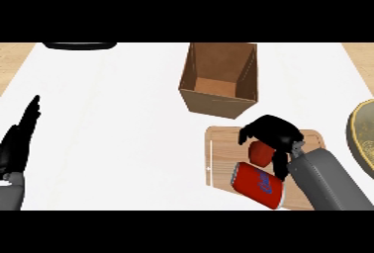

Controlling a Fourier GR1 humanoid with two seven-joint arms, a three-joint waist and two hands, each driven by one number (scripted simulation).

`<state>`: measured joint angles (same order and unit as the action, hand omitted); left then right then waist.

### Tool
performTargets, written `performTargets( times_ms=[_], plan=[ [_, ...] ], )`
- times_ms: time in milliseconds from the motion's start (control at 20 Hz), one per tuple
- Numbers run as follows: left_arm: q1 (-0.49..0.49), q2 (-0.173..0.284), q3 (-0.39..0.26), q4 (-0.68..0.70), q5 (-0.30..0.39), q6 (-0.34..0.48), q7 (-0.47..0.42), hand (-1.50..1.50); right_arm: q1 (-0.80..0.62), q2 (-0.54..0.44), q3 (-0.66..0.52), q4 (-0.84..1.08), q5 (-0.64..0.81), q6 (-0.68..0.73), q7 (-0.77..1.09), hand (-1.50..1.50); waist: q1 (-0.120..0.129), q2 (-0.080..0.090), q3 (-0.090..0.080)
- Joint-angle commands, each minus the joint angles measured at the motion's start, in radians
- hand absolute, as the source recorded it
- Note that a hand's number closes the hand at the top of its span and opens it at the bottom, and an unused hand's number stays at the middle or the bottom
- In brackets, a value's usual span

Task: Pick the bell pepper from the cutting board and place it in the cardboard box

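As the right robot hand [269,131] curls down over the red bell pepper [260,152] on the wooden cutting board [219,148], its fingers bend round the pepper's far side and right edge, though a full grasp cannot be confirmed. The pepper lies on the board, just beside a red soda can [258,185] at its near edge. The open cardboard box [219,79] stands just beyond the board on the white surface [110,123]. At far left, the left robot hand [18,138] rests, fingers straight. Risks: a fingertip nudging the can, or the pepper clipping the box's near wall if lifted too low.
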<state>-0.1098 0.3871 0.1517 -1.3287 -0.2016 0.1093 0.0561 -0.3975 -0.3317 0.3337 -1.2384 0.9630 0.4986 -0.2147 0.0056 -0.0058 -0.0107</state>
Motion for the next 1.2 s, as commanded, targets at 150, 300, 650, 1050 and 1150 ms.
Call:
performTargets(
  times_ms=[150, 300, 650, 1050, 1150],
  plan=[
    [0.001, -0.022, 0.0, 0.02, -0.022, 0.003, -0.012, 0.0, -0.055, 0.076, -0.032, 0.174, 0.092, -0.273, -0.071, 1.5, 0.003, 0.008, 0.011],
    [0.04, -0.026, -0.005, -0.067, -0.021, -0.006, 0.034, 0.0, -0.011, 0.06, -0.044, 0.096, 0.119, -0.33, -0.061, 1.5, 0.001, 0.005, 0.011],
    [0.092, 0.008, 0.067, 0.001, -0.004, 0.022, 0.011, 0.0, 0.179, 0.138, -0.348, 0.004, 0.125, -0.457, 0.577, 1.5, -0.145, -0.033, 0.005],
    [0.112, 0.003, 0.055, -0.025, -0.009, 0.015, -0.003, 0.0, 0.242, 0.262, -0.255, -0.402, 0.418, -0.567, 1.015, 1.5, -0.098, -0.035, 0.002],
    [0.108, -0.013, 0.043, -0.019, -0.019, 0.027, -0.013, 0.0, 0.257, 0.265, -0.171, -0.529, 0.525, -0.54, 1.061, 1.5, -0.083, -0.027, 0.003]
  ],
)
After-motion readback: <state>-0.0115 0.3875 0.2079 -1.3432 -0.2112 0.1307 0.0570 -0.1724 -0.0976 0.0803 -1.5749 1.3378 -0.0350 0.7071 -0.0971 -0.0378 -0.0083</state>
